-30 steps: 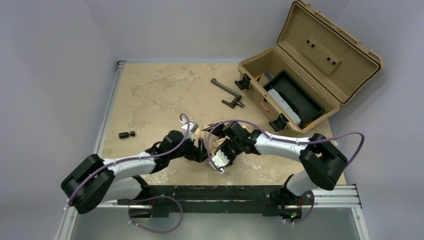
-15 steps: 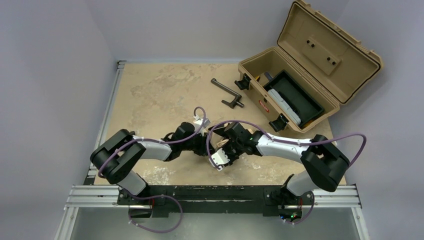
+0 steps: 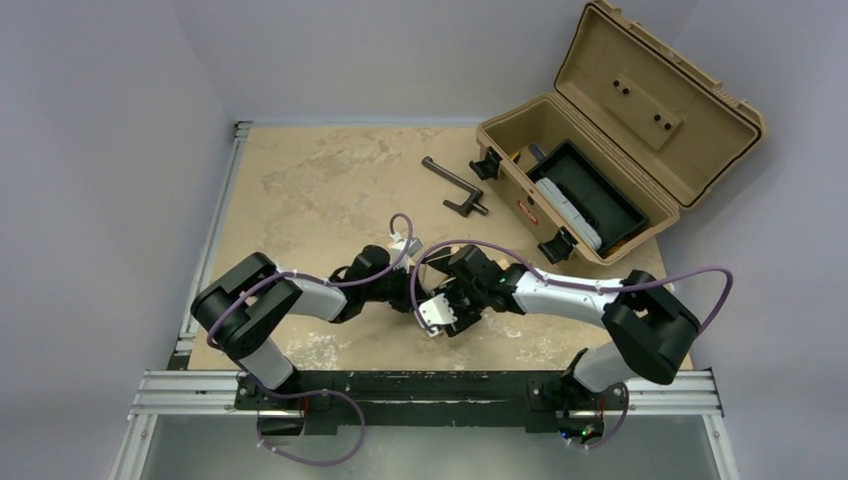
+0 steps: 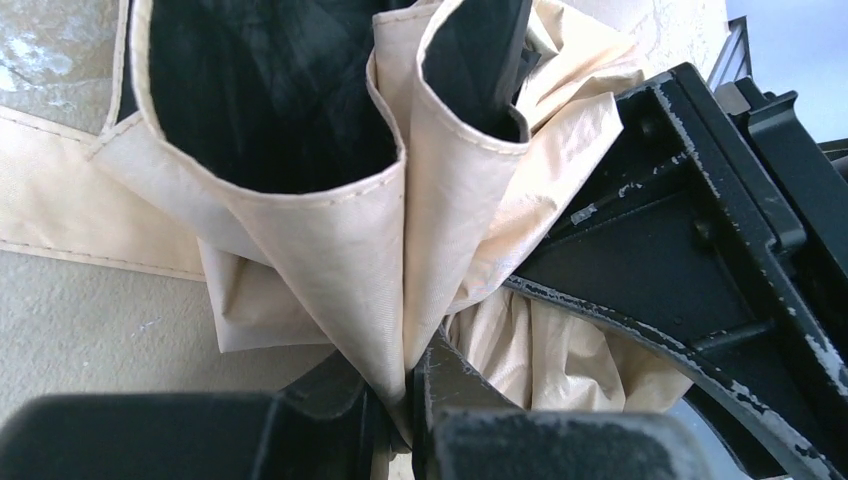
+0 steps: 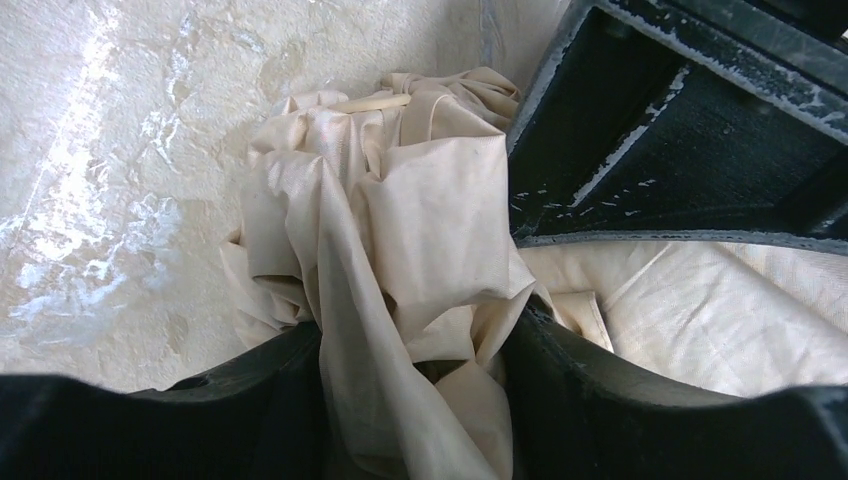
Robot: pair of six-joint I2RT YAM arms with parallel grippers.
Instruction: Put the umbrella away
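Gathering step, apparently: left gripper (image 4: 405,385) pinches an umbrella (image 4: 340,240) fold, right gripper (image 5: 410,350) straddles bunched canopy, grip unclear; next probably needs tighter bundling.

Soft, even overhead light. The top view is sharp, with only faint shadows. In the wrist views, glare whitens the worktop (image 5: 90,160), the umbrella (image 5: 400,230) fabric is brightly lit, and the left gripper's near fingers (image 4: 150,440) are blurred.

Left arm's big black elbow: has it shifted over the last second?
Yes. The left arm's elbow swung up and right, from the left end of the rail to above the table, at its left edge.
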